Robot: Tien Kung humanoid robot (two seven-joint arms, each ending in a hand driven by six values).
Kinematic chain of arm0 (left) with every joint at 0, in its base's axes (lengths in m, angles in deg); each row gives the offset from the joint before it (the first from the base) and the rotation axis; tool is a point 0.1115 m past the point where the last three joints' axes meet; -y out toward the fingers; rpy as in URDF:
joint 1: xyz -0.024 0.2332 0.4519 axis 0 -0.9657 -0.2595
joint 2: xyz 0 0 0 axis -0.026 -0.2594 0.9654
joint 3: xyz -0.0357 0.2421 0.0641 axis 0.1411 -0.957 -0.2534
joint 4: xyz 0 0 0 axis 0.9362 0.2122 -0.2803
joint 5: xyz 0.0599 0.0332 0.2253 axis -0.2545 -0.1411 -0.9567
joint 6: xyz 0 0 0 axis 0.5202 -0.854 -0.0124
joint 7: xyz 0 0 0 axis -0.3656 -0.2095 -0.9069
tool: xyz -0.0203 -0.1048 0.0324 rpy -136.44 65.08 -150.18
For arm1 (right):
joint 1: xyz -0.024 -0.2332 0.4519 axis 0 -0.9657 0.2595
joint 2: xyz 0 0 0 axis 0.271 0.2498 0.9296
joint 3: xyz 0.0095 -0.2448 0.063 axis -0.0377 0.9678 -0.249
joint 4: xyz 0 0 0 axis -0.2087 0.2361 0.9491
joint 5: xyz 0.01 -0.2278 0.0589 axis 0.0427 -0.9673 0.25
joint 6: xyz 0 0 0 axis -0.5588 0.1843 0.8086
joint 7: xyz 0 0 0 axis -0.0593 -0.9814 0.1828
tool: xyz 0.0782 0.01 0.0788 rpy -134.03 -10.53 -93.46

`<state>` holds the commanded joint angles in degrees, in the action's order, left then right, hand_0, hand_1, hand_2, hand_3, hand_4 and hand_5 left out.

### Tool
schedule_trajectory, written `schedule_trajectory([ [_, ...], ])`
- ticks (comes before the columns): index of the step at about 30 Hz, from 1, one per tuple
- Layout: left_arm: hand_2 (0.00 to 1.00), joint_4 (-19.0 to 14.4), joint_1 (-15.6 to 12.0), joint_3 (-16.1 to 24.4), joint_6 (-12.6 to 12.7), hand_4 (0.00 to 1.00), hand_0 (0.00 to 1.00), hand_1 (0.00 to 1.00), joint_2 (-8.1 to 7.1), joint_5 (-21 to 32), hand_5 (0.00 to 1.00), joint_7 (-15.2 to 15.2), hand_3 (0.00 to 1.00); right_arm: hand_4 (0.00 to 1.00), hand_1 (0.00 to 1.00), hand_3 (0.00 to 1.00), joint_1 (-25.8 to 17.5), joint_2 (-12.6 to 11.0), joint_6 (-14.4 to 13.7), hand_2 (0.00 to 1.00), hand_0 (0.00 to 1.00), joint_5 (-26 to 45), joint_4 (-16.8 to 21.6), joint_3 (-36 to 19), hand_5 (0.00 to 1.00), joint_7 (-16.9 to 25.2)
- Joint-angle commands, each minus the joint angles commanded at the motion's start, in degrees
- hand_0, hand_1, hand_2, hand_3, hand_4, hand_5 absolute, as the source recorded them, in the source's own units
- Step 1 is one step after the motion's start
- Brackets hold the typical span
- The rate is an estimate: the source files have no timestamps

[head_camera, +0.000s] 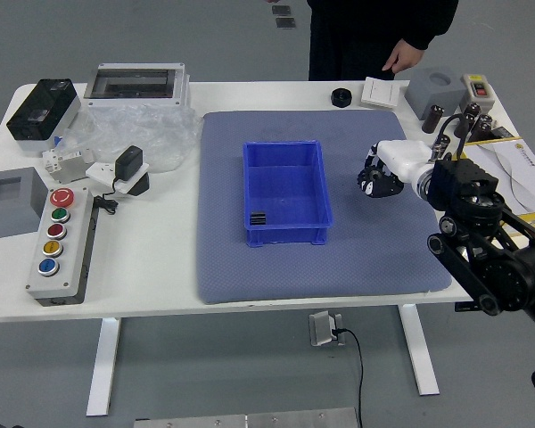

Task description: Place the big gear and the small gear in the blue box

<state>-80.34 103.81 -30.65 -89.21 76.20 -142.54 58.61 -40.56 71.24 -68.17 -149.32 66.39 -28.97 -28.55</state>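
The blue box [287, 189] stands on the grey-blue mat [241, 283], open at the top, with a small dark ribbed patch at its front left corner. My right hand [380, 177], white-backed with dark parts, hovers over the mat just right of the box, apart from it. Whether it holds anything cannot be told. Neither a big gear nor a small gear can be made out; the area beneath the hand is hidden. The left arm is out of view.
A person stands at the far side, one hand [403, 57] hanging beyond the table edge. A black round object [341, 97] lies near that edge. Right: yellow box [514, 178], grey block [433, 92]. Left: button panel [62, 245], plastic bag [143, 134].
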Motion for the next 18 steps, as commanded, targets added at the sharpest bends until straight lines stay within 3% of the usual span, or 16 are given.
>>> schedule_trajectory([
  [18, 0.77, 0.0, 0.1, 0.2, 0.1, 0.569, 0.795, 0.772, -0.05, -0.1, 0.264, 0.0, 0.701, 0.431, 0.442, 0.578, 0.3, 0.0, 0.9, 0.469, 0.537, -0.8, 5.9, -0.1, 0.29, -0.4],
])
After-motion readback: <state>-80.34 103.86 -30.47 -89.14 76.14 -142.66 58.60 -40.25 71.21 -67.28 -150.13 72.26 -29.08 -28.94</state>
